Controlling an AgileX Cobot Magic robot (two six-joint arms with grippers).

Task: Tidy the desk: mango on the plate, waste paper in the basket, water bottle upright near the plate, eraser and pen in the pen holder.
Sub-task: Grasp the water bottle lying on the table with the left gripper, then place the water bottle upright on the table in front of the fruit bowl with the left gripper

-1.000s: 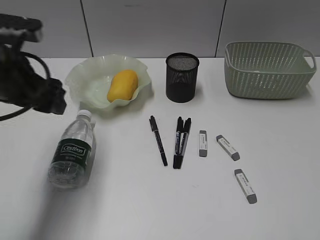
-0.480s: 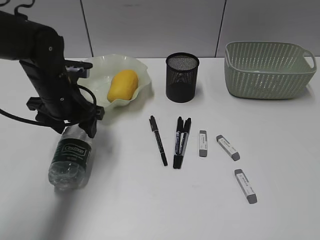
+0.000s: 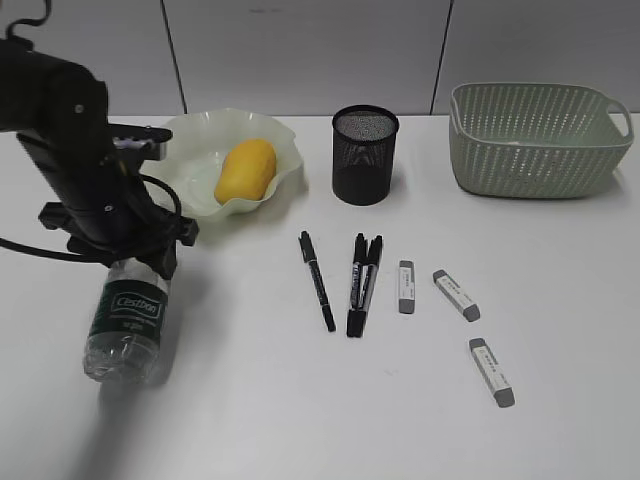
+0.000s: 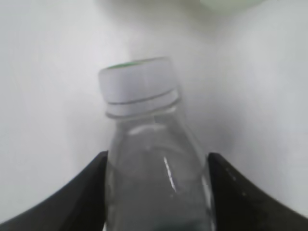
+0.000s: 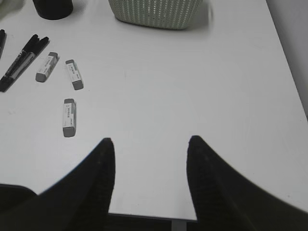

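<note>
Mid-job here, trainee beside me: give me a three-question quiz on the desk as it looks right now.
1. True or false: the mango lies on the plate.
2. How many erasers lie on the desk? A) two B) three C) four
3. The left gripper has a finger on each side of the ____.

Key: 1 true. 2 B: one eraser, a second, a third. 3 water bottle, lying on its side, fingers flanking its shoulder.
</note>
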